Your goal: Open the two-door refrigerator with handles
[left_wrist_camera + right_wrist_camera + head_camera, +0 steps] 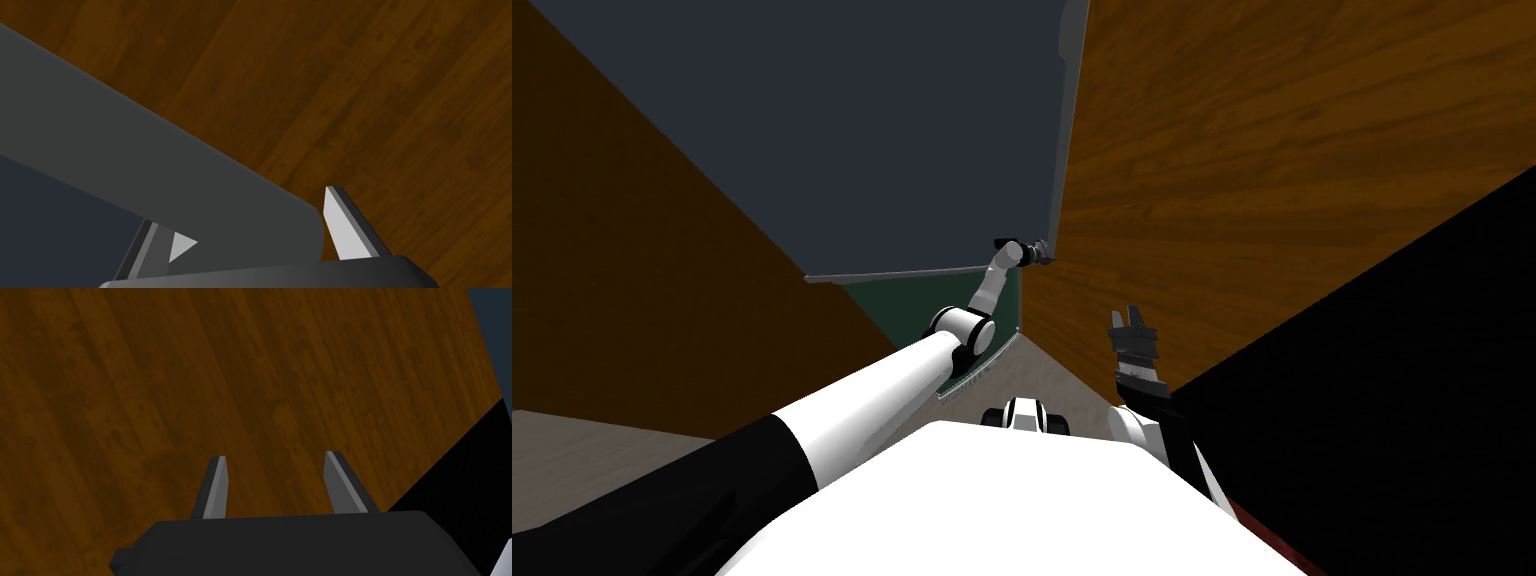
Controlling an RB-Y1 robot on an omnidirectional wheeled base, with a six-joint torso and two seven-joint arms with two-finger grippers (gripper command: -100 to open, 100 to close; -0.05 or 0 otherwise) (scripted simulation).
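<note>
Down low, the floor (1057, 372) shows as a pale grey-beige wedge that narrows as it runs away. On one side a wood-grained wall (1272, 180) stands right on it, brown grain climbing from the floor line. On the other side a dark green surface (912, 300) with a pale edge strip meets it; mat or part of a unit, can't tell. Above that green patch is the refrigerator door (912, 130), dark slate with a thin pale lower rim. More pale floor sits at the lower left, running up to another brown wall (622, 300).
</note>
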